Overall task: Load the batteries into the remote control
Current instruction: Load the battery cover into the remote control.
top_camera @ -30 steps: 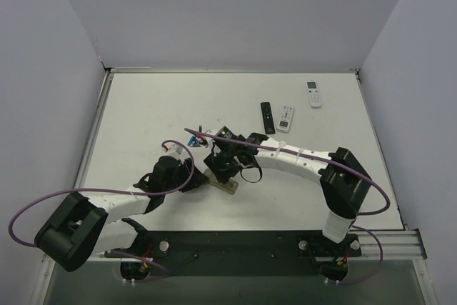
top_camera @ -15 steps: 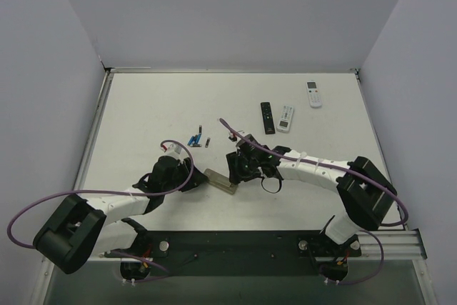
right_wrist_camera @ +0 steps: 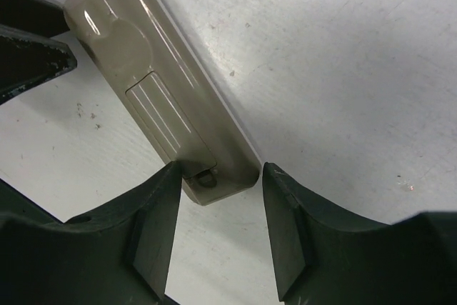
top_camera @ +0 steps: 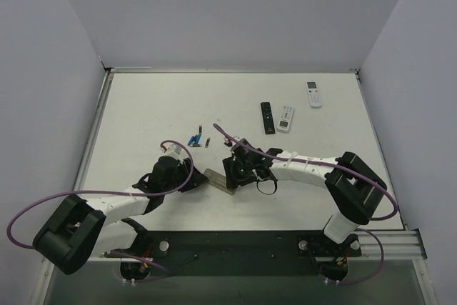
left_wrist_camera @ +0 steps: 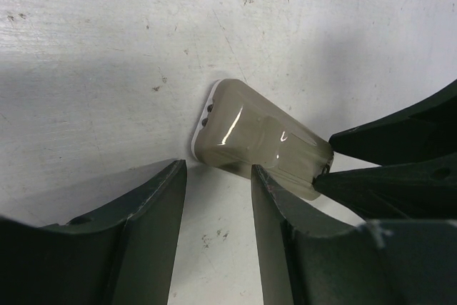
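Observation:
The remote control [top_camera: 217, 178] lies face down on the table between both grippers, its grey-tan back up. The right wrist view shows its back [right_wrist_camera: 143, 76] with a ribbed cover in place. My right gripper [right_wrist_camera: 218, 183] is open, its fingertips on either side of the remote's near end, not gripping it; it also shows in the top view [top_camera: 230, 175]. My left gripper [left_wrist_camera: 218, 176] is open and empty at the remote's other end [left_wrist_camera: 257, 144], one finger beside its edge. The batteries [top_camera: 195, 139], small blue and dark cylinders, lie on the table behind the left gripper [top_camera: 194, 175].
A slim black remote [top_camera: 266, 117] and a small white remote [top_camera: 286, 118] lie at the back right, with another white remote [top_camera: 313, 93] farther back. A wall stands on each side of the white table [top_camera: 143, 112].
My right gripper drew back to the right off the batteries and remote, uncovering the batteries, then came back left to the remote's end. The left arm has barely moved.

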Controlling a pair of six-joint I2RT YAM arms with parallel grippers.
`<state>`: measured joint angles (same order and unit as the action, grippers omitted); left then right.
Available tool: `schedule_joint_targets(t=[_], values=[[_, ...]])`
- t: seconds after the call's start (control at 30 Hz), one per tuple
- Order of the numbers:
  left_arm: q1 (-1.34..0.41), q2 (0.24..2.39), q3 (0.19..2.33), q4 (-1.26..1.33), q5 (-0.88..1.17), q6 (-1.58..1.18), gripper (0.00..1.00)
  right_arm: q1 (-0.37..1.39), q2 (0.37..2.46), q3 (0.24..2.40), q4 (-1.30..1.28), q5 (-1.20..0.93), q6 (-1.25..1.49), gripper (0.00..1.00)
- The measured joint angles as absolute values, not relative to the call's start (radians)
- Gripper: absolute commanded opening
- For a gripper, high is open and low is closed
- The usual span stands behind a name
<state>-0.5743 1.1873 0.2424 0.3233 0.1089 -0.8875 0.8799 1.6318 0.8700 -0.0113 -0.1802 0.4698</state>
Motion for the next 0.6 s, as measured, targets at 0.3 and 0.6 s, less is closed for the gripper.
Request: schedule_joint_targets(t=[0.3, 0.6], values=[[-0.574, 1.187, 0.243, 0.323, 0.109, -0.888, 0.51, 0.905, 1.66, 0.91, -0.072, -0.171, 0.448, 0.35], [-0.574, 1.115, 0.243, 0.285, 0.101, -0.889, 0.51, 0.923, 1.634, 0.921, -0.107, -0.157, 0.373, 0.51]])
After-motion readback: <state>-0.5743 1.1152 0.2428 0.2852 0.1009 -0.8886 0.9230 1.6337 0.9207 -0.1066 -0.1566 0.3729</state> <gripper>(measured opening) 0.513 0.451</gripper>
